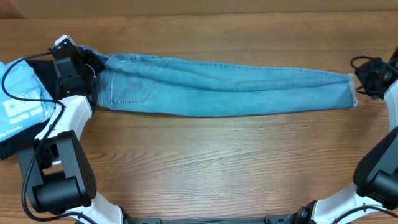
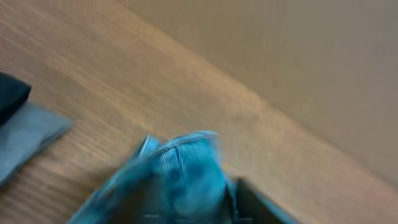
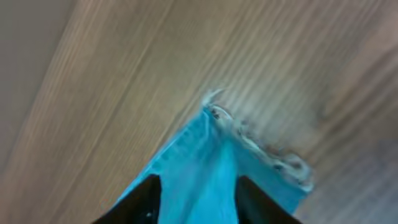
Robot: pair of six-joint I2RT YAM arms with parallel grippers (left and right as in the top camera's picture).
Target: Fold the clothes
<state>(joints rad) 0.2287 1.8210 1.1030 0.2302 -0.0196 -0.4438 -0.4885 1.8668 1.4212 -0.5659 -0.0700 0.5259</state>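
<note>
jeans (image 1: 230, 87) | lt-wash blue denim | stretched flat L-R across table | frayed hems at right end

Wide bare surface (image 1: 217, 168) open on the near side of the jeans (image 1: 230, 87), narrow strip free beyond them, jeans barring passage side to side, light blue T-shirt (image 1: 22, 99) and dark garment (image 1: 9, 148) crowding the left edge

site: robot lab | cues: wood-grain table (image 1: 211, 168) — twin robot arms (image 1: 62, 177)
</note>
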